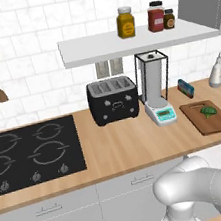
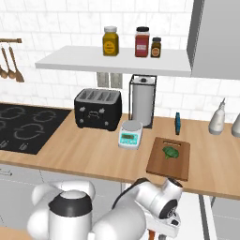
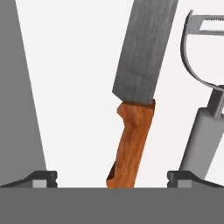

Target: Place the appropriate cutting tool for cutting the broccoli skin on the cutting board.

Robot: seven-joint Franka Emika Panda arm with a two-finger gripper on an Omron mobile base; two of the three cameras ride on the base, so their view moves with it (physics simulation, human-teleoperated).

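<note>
So the end effector is spread wide with nothing in it, looking down into what I'd guess is a white drawer or tray below the tabletop. Straight ahead of it, between the two finger tips, lies a cleaver with a broad grey blade and a brown wooden handle, the handle end nearest the end effector. Just off to the right of the cleaver, by the right finger tip, is a grey peeler with a curved metal head and a round handle. Since the job is about broccoli skin, I'd say the peeler is the tool to go for, and right now the end effector is lined up on the cleaver, so it probably needs to shift right before closing. Up on the tabletop the cutting board sits well above and away from the end effector, with the broccoli lying on it, next to a small scale. Progress-wise: nothing is grabbed yet, so picking, lifting and placing on the board are all still left.
</note>
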